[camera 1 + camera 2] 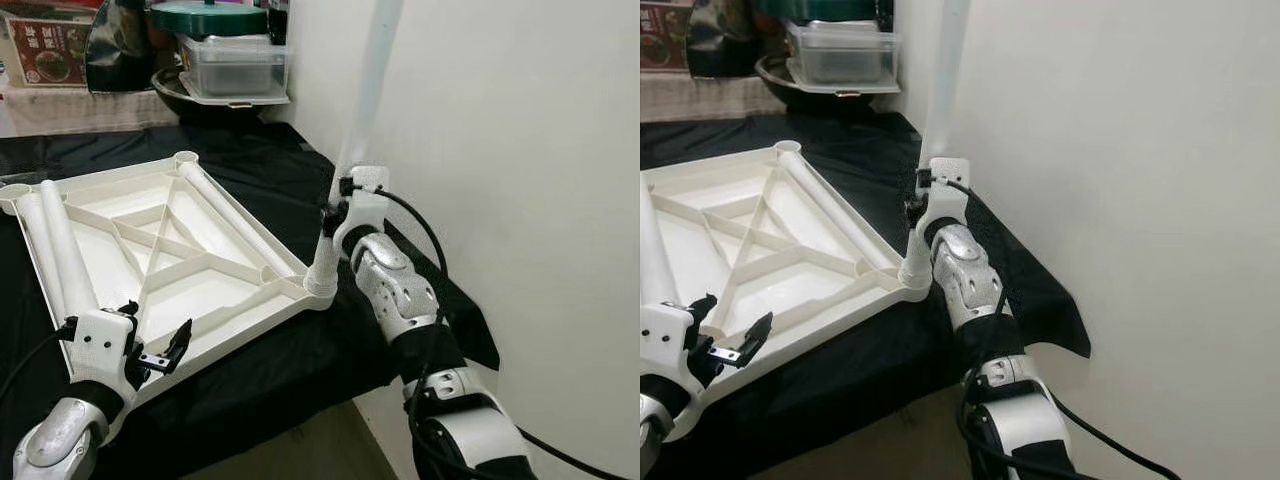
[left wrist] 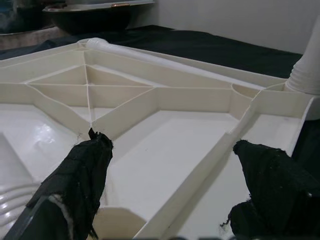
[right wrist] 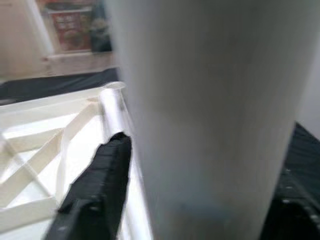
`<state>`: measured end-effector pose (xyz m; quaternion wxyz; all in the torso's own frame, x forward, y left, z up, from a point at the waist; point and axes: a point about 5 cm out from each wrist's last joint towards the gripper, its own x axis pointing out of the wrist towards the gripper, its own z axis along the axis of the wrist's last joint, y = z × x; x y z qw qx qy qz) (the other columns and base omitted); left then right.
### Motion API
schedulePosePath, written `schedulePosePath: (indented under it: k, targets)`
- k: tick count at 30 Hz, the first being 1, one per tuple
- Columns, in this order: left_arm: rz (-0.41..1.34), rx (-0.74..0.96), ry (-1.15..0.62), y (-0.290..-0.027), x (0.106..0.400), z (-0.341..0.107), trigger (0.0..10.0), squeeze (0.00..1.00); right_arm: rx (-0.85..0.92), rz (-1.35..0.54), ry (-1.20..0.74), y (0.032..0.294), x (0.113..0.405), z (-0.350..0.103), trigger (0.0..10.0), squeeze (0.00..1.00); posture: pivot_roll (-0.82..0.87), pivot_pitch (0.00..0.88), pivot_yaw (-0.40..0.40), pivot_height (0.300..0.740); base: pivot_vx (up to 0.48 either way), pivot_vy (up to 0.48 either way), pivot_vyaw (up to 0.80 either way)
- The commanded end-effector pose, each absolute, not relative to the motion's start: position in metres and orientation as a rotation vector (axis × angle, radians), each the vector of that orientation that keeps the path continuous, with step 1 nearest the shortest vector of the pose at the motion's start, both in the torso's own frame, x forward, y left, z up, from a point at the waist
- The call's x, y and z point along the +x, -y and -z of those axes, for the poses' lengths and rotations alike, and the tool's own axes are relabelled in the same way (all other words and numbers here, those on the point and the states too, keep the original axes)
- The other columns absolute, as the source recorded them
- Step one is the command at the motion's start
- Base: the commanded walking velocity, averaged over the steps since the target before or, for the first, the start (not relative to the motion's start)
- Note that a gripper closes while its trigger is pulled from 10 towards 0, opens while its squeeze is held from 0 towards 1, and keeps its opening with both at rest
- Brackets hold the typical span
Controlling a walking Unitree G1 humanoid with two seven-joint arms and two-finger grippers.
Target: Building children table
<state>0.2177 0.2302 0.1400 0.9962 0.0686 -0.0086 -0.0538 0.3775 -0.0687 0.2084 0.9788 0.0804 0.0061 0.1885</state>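
Left eye view: lidded tub (image 1: pixel 235 62), contents unclear.

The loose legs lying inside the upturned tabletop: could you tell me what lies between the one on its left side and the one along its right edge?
In the left eye view, only the tabletop's crossing ribs lie between the left leg and the right leg.

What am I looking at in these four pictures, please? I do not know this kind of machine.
This is a humanoid robot with two silver arms. Two pictures come from its head, two from its wrists. On the black cloth lies a white tabletop, upside down, with loose legs on it. The right gripper is open around one upright table leg standing in the corner socket. The left gripper, open, hovers at the tabletop's near edge. Food containers stand behind.
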Motion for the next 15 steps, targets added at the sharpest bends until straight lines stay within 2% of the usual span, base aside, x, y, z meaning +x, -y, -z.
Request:
schedulePosePath:
  k: [1, 2, 3, 5, 8, 12, 15]
  targets:
    - [0.133, 0.147, 0.011, -0.227, 0.218, -0.137, 10.0, 0.0, 0.174, -0.471, 0.024, 0.073, 0.376, -0.221, 10.0, 1.0, 0.12, 0.0, -0.113, 0.74, 0.0, 0.0, 0.0]
    - [0.137, 0.145, 0.011, -0.226, 0.218, -0.137, 10.0, 0.0, 0.132, -0.559, 0.05, 0.078, 0.376, -0.229, 10.0, 0.0, 0.12, 0.0, -0.113, 0.74, 0.0, 0.0, 0.0]
    - [0.137, 0.145, 0.011, -0.226, 0.218, -0.137, 10.0, 0.0, 0.132, -0.559, 0.05, 0.078, 0.376, -0.229, 10.0, 0.0, 0.12, 0.0, -0.113, 0.74, 0.0, 0.0, 0.0]
    - [0.142, 0.144, 0.011, -0.225, 0.219, -0.137, 10.0, 0.0, 0.088, -0.746, 0.098, 0.087, 0.377, -0.241, 10.0, 0.0, 0.12, 0.0, -0.115, 0.74, 0.0, 0.0, 0.0]
    - [0.143, 0.144, 0.013, -0.226, 0.22, -0.137, 10.0, 0.0, -0.037, -0.911, 0.089, 0.1, 0.38, -0.238, 10.0, 0.0, 0.12, 0.0, -0.116, 0.74, 0.0, 0.0, 0.0]
    - [0.144, 0.143, 0.01, -0.224, 0.221, -0.136, 10.0, 0.0, -0.15, -1.004, 0.023, 0.11, 0.382, -0.222, 10.0, 0.0, 0.13, 0.0, -0.121, 0.74, 0.0, 0.0, 0.0]
    - [0.148, 0.142, 0.011, -0.223, 0.222, -0.135, 10.0, 0.0, -0.156, -1.029, -0.004, 0.111, 0.385, -0.218, 10.0, 0.0, 0.13, 0.0, -0.123, 0.74, 0.0, 0.0, 0.0]
